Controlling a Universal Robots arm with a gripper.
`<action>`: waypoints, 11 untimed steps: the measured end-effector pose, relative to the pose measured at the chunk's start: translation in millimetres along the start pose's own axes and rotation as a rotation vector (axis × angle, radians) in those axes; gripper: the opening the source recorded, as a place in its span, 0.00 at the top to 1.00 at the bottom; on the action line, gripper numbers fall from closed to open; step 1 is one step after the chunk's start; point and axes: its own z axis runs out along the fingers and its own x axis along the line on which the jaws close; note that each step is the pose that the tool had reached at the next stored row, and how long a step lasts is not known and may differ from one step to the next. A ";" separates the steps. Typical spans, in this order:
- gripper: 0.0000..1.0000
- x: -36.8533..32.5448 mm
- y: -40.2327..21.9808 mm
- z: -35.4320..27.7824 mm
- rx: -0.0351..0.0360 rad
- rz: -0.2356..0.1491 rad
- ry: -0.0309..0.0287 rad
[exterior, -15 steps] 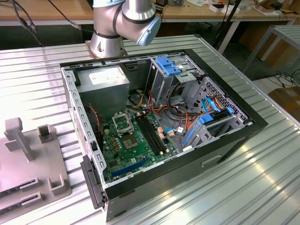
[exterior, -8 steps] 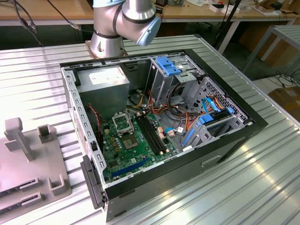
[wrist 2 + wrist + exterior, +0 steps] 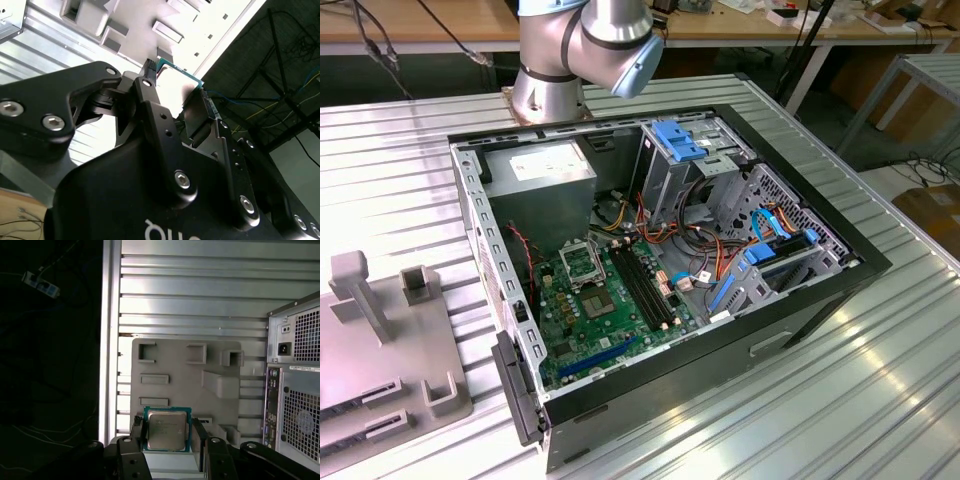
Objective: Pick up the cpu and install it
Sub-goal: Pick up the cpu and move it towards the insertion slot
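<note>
Silver-grey cpu (image 3: 166,429): flat square chip with a thin green rim, clamped between the pincer's fingers, metal top towards the first wrist camera.
Black pincer (image 3: 166,421): closed on the cpu, one finger (image 3: 137,429) pressed to each opposite edge; the same grip shows in the second wrist view (image 3: 176,82).
Grey fixture plate (image 3: 185,371): beyond the pincer's tips and apart from the cpu, carrying raised blocks and shallow slots.
Ribbed metal table (image 3: 200,290): under the fixture plate, beyond the pincer.
Computer case (image 3: 295,390): off to one side of the pincer, rear panel with vent grilles and a power inlet showing; in the exterior view it lies open (image 3: 470,230).
Socket (image 3: 582,263): square, black, metal-framed, on the green board inside the case, well apart from the pincer.
</note>
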 end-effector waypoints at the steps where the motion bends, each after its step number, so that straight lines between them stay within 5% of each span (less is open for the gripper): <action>1: 0.53 -0.7 0.0 0.0 0.0000 0.000 0.0000; 11: 0.53 -5.3 -0.2 0.0 0.0000 0.000 0.0000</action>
